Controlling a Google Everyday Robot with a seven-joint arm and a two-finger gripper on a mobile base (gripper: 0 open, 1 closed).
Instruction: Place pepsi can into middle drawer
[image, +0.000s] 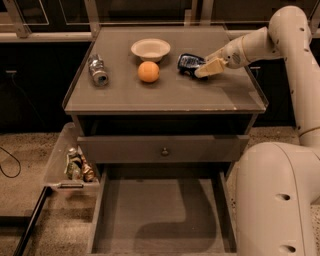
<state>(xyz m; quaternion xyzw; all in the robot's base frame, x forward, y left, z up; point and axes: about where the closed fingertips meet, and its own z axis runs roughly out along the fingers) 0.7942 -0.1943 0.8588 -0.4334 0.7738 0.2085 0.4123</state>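
On the tabletop (165, 96), right side: pepsi can (188, 63) lying down, gripper (206, 69) at its right end.
Grip: cannot tell, perhaps touching.
Below: middle drawer (162, 220) open.

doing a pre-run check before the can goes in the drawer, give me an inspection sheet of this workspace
surface: grey cabinet top, flat, holding four things
job's things: pepsi can lying on its side, right rear of the top; open drawer pulled out at the bottom
clutter: silver can lying at left; orange and bowl mid-top; side bin of small items left of the cabinet
grippers: gripper low over the top, at the pepsi can's right side
cables: one dark cable on the floor, far left
surroundings: closed drawer front with knob above the open drawer; robot base lower right
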